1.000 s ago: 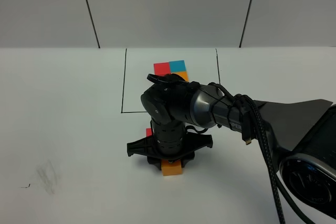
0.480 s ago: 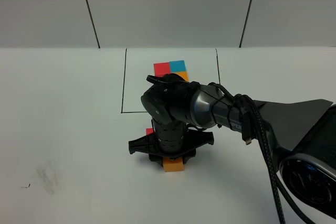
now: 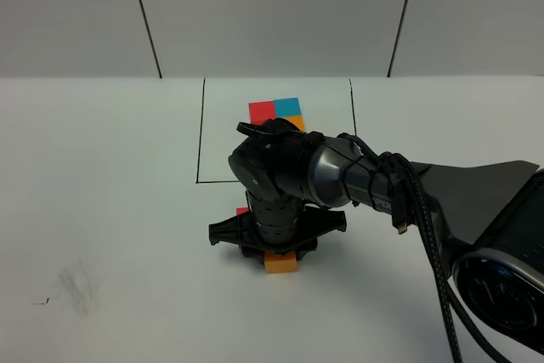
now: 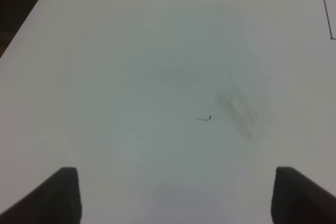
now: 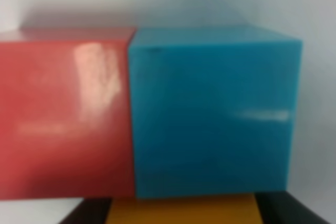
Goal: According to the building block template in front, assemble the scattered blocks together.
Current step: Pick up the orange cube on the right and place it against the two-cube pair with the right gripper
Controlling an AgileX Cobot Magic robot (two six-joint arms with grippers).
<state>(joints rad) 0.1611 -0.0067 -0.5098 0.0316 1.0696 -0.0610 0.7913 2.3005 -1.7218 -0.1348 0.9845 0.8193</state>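
Because our right arm reaches in from the right across the middle of the white table, it hides most of the work under its wrist. We judge that pose as deliberate: it sets the right gripper straight down over the scattered blocks. On the far side, inside the black-line rectangle, sits the building block template, red and blue side by side with orange tucked nearer under the blue. Nearer us, the right wrist view shows the red block and the blue block touching, face to face. The orange block sits between dark jaw parts on either side, so we read the jaws as clamped on it, pressing it toward the blue to copy the template. Our left gripper hangs with its fingertips well apart over bare table, holding nothing.
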